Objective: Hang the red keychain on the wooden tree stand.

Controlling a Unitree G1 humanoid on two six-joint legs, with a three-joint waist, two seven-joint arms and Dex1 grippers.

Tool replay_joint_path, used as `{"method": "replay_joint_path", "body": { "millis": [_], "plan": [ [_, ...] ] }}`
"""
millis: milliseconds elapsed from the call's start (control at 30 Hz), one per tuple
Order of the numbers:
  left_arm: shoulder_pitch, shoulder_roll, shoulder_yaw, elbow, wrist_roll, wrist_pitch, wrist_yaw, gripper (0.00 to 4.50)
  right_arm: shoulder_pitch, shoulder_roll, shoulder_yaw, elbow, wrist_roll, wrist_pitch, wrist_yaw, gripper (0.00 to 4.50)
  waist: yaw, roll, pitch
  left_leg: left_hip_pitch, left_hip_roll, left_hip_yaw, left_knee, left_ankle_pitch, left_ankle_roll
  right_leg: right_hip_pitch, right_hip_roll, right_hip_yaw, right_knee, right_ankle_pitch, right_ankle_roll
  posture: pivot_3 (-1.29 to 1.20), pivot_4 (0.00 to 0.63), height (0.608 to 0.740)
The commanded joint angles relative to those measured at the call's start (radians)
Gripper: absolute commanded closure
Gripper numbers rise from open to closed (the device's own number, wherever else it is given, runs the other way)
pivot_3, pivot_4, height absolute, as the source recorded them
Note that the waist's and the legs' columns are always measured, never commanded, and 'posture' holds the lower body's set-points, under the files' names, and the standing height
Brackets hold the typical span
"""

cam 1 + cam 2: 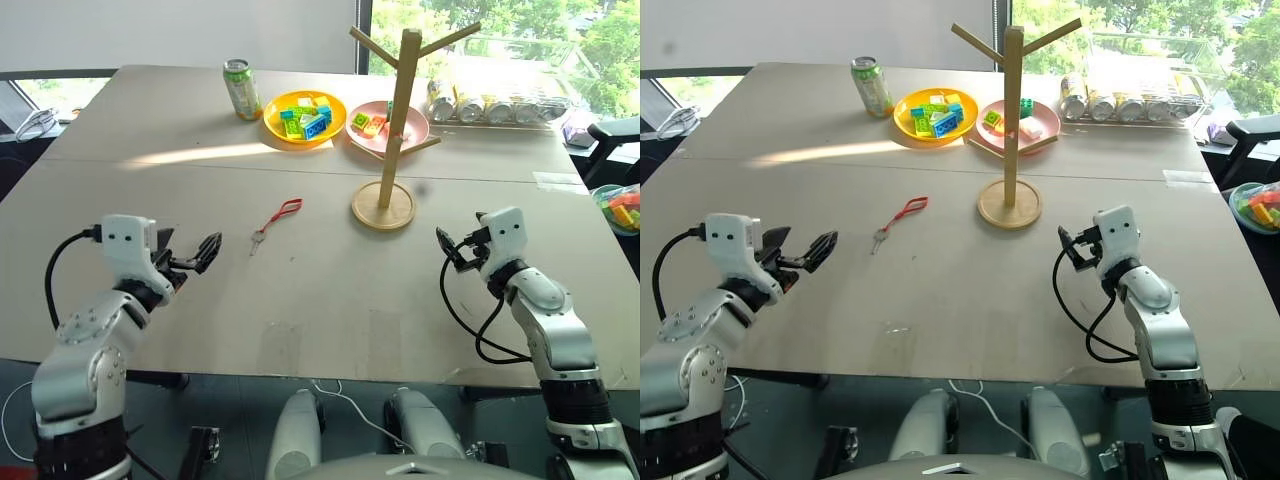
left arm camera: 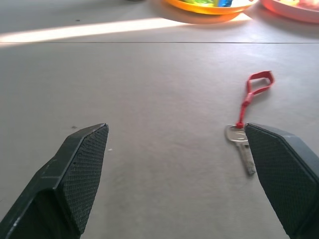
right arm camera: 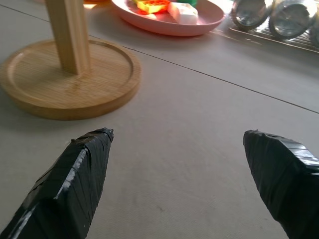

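The red keychain (image 1: 280,213) lies flat on the table, its red cord loop pointing toward the plates and its small silver key (image 2: 242,146) at the near end. My left gripper (image 1: 205,253) hovers just left of and nearer than it, open and empty; in the left wrist view the key sits just inside the right finger (image 2: 284,169). The wooden tree stand (image 1: 401,110) stands upright on its round base (image 3: 70,82) right of the keychain. My right gripper (image 1: 447,250) is open and empty, low over the table to the right of the base.
Behind the stand sit a yellow plate (image 1: 272,118) and a pink plate (image 1: 420,128), both holding toy blocks. A green can (image 1: 240,88) stands at the back left. A row of cans (image 1: 500,108) lies at the back right. A bin of blocks (image 1: 620,208) sits off the table's right edge.
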Motion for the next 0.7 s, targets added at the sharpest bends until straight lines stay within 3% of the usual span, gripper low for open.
{"method": "replay_joint_path", "body": {
  "millis": [33,233,367,700],
  "plan": [
    [-0.132,0.099,-0.096,0.117,0.003,-0.006,-0.158,0.00,-0.090,-0.049,0.051,-0.058,0.081,0.046,0.161,0.01,0.000,0.000,0.001,0.000,0.000,0.000,0.000,0.000,0.000,0.000,0.000,0.000,0.000,0.000,0.000,0.00,0.150,0.733],
    [-0.332,0.145,-0.255,0.375,0.101,-0.122,-0.317,0.00,-0.175,-0.072,0.114,-0.049,0.148,0.080,0.303,0.01,0.001,0.000,0.001,-0.001,0.000,0.000,-0.001,0.000,0.000,0.000,0.000,0.000,-0.001,0.000,0.000,0.00,0.150,0.733],
    [-0.505,0.115,-0.400,0.646,0.218,-0.258,-0.437,0.00,-0.201,-0.081,0.145,-0.079,0.175,0.103,0.352,0.01,0.008,0.000,0.002,-0.002,0.000,0.000,-0.003,0.000,0.000,-0.002,0.000,-0.001,-0.001,0.000,0.000,0.00,0.150,0.733],
    [-0.684,0.057,-0.473,1.002,0.344,-0.466,-0.556,0.00,-0.189,-0.084,0.154,-0.149,0.182,0.143,0.331,0.01,0.006,0.000,0.002,-0.002,0.000,0.000,-0.002,0.000,0.000,-0.002,0.001,-0.001,0.000,0.000,0.000,0.00,0.150,0.733]
  ]
}}
